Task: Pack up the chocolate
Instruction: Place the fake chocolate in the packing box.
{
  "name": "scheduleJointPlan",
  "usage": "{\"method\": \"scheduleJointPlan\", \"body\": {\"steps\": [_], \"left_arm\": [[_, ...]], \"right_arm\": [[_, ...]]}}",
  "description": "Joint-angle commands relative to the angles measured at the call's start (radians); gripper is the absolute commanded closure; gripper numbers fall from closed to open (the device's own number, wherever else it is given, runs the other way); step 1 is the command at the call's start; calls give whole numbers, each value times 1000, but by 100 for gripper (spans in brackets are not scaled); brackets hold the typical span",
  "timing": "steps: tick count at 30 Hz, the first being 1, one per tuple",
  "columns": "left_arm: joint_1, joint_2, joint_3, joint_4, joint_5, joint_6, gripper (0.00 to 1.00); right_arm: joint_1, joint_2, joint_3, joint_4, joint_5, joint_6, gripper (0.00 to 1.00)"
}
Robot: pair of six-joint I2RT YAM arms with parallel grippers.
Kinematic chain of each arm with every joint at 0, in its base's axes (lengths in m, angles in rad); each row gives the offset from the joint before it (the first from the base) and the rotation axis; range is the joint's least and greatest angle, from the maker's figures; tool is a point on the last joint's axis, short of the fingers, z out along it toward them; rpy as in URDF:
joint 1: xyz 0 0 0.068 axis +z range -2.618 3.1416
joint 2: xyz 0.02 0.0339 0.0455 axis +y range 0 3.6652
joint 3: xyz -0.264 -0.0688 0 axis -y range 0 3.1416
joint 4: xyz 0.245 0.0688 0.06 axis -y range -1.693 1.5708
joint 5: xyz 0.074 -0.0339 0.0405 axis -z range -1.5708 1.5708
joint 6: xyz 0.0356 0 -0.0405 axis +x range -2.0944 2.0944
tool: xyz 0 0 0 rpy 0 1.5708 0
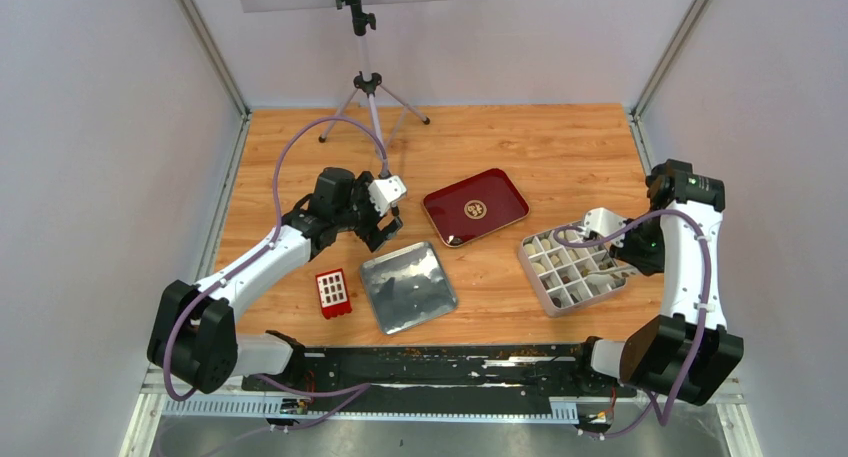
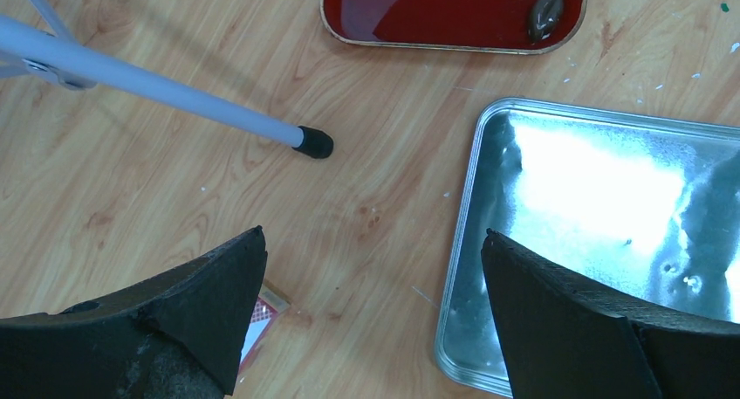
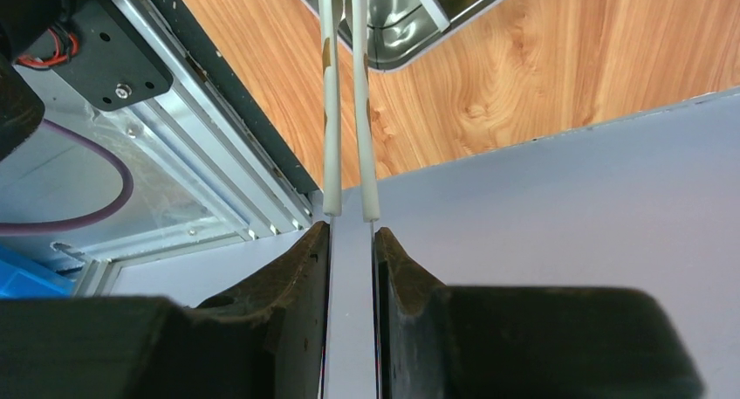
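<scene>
While the left gripper (image 2: 371, 242) hangs spread wide over the table (image 1: 560, 147) between red block (image 1: 333, 292) and silver tray (image 1: 408, 287), the chocolate (image 1: 566, 273) lies well apart to its right, in a divided box (image 1: 530, 247). At that box the right gripper (image 3: 352, 233) has narrow jaws behind white prongs (image 3: 330, 137); whether they pinch anything I cannot tell.

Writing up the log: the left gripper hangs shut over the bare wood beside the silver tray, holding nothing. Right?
Not quite: the left gripper is open, not shut. The left wrist view shows its fingers spread wide over the wooden table beside the silver tray, holding nothing.
</scene>
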Motion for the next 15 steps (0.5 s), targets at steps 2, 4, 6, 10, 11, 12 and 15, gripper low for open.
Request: {"method": "scheduleJointPlan", "body": {"steps": [2, 4, 6, 10, 11, 12, 15], "left_arm": [[1, 13, 12, -3, 13, -5, 0], [2, 23, 18, -3, 15, -8, 0], [1, 33, 26, -1, 15, -8, 0], [1, 40, 34, -2, 15, -7, 0], [1, 41, 34, -4, 14, -6, 0], [1, 40, 34, -7, 13, -3, 0], [1, 33, 33, -16, 7, 2, 0]], "right_arm": [[1, -28, -17, -37, 75, -61, 74], [2, -28, -14, -38, 84, -64, 72], [1, -21, -2, -38, 82, -65, 68], [2, 4, 39, -38, 64, -60, 67], [2, 12, 52, -39, 56, -58, 70], [2, 21, 74, -38, 41, -56, 73], [21, 59, 169, -39, -34, -41, 75]]}}
